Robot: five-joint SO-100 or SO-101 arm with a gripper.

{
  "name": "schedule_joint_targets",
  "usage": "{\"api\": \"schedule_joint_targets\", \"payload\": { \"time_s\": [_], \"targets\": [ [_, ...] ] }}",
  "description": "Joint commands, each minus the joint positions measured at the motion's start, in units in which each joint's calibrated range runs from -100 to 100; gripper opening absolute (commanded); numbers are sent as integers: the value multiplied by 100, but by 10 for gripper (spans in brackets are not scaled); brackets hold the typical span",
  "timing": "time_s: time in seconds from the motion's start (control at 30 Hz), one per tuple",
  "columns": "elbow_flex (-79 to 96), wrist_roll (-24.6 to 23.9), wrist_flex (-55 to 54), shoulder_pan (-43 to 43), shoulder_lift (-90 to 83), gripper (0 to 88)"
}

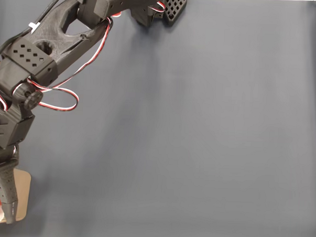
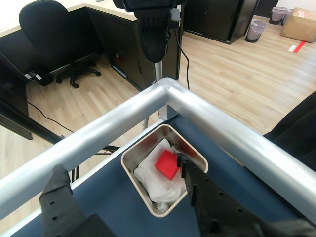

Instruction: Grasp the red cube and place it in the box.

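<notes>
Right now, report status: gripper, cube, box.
Gripper open, above the box. Red cube inside the box, on white lining, free of the fingers. Nothing in the way.

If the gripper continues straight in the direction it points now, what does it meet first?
Probably the box directly ahead: the open gripper points into it, at the white lining beside the red cube. Depth is unclear.

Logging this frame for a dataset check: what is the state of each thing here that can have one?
red cube: lying inside the box on crumpled white lining, not gripped.
box: upright, open-topped, at the table's corner, holding the cube.
gripper: open, above the box, fingers apart with nothing between them.
office chair: unoccupied, on the floor by the desk.
</notes>
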Motion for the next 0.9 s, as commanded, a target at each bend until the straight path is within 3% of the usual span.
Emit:
{"api": "schedule_joint_targets", "payload": {
  "time_s": [0.0, 0.73, 0.87],
  "targets": [
    [-344, -5, -167, 62, -196, 490],
    [-344, -151, -463, 76, -231, 479],
    [-344, -151, -471, 83, -266, 418]
  ]
}}
